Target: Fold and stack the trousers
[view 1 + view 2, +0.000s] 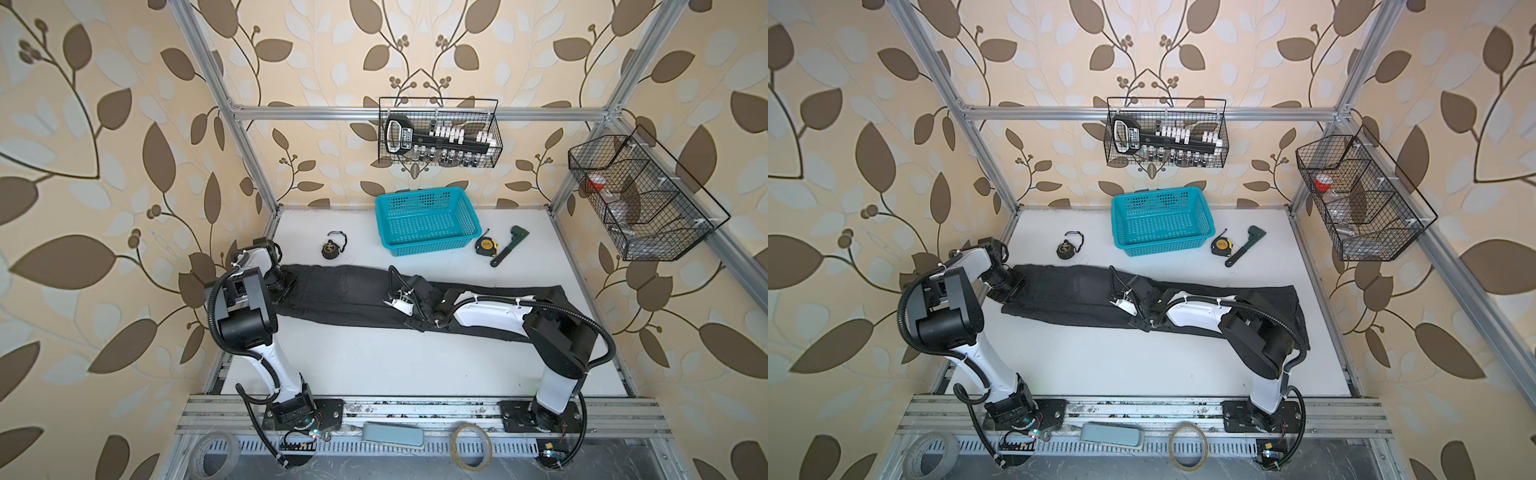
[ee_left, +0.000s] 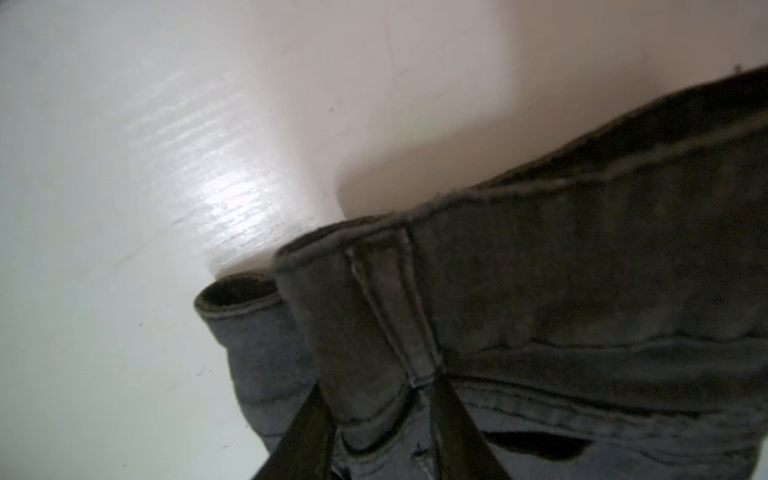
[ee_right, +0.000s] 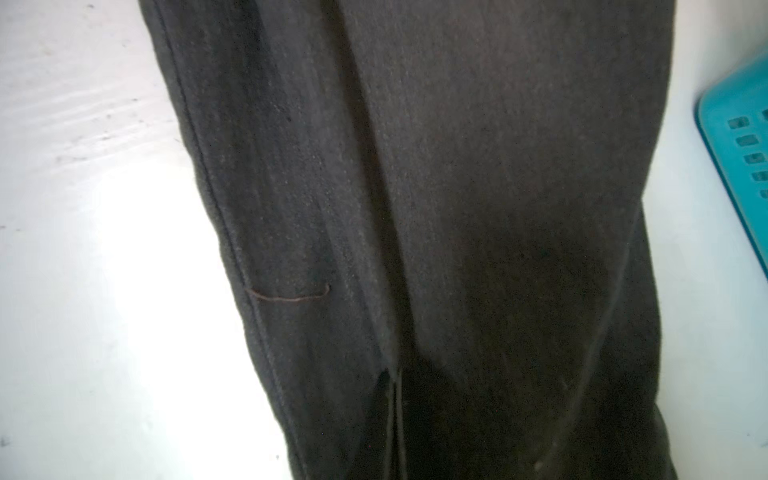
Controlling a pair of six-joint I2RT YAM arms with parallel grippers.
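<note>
White table (image 1: 374, 365): trousers (image 1: 340, 291) lie flat on it, long axis running side to side, waist end at the left, hems at the far right near the right arm's elbow. Teal basket (image 1: 428, 224) sits behind them, apart. Left gripper (image 2: 380, 382) is at the waist end, jaws clamped on a waistband corner by a belt loop. Right gripper (image 3: 392, 376) is about mid-length on the legs, jaws closed tight with a crease running into them; can't tell if cloth is truly pinched. Likely next fold goes along the long axis, waist over toward the hems, so the left arm is the nearer one.
</note>
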